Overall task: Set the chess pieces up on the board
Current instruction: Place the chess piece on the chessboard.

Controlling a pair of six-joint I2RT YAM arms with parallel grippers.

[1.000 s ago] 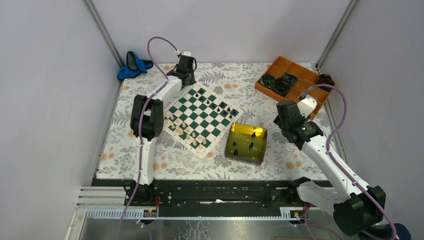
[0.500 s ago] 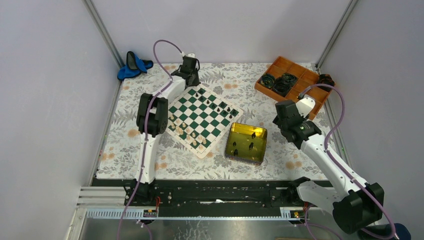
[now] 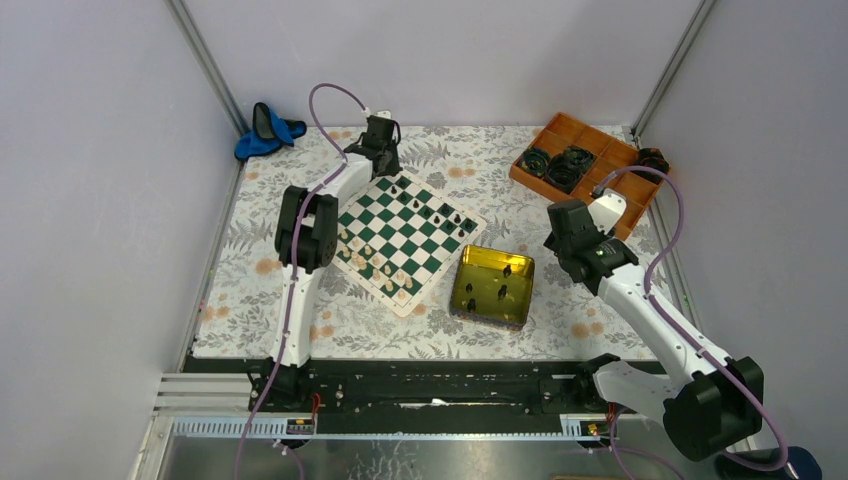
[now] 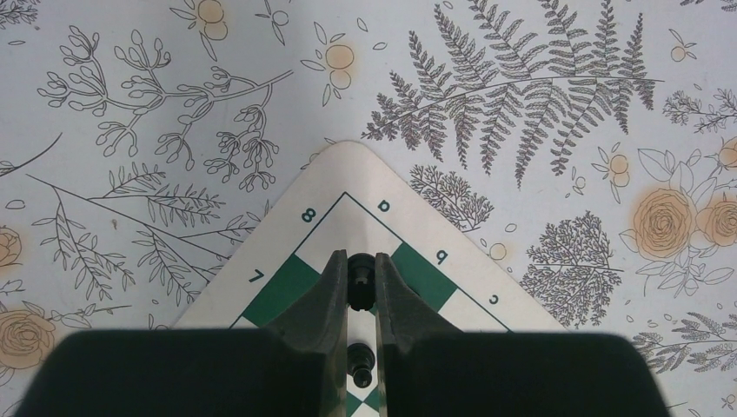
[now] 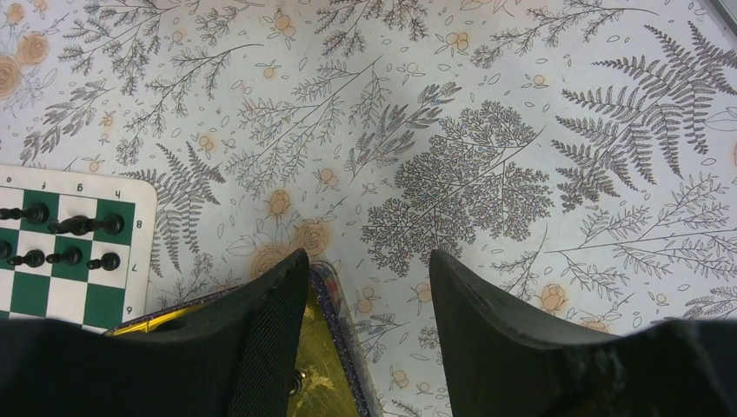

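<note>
The green-and-white board (image 3: pixel 421 247) lies left of centre, with black chess pieces (image 3: pixel 440 213) along its far side and cream ones (image 3: pixel 370 258) on its near-left side. My left gripper (image 4: pixel 360 276) hangs over the board's far corner (image 4: pixel 348 178), shut on a black chess piece (image 4: pixel 361 287) above the corner square. Another black piece (image 4: pixel 361 363) stands just in front of it, between the fingers. My right gripper (image 5: pixel 369 269) is open with nothing in it, over the far right corner of the yellow tin tray (image 5: pixel 335 356). A few black pieces (image 3: pixel 503 291) lie in that tray (image 3: pixel 497 252).
An orange compartment tray (image 3: pixel 600 158) with black coiled items stands at the back right. A blue object (image 3: pixel 265 130) lies at the back left corner. Grey walls close in the floral mat on three sides.
The left arm has moved a little to the right, toward the board's far corner, still shut on its piece. The right arm has edged slightly left.
</note>
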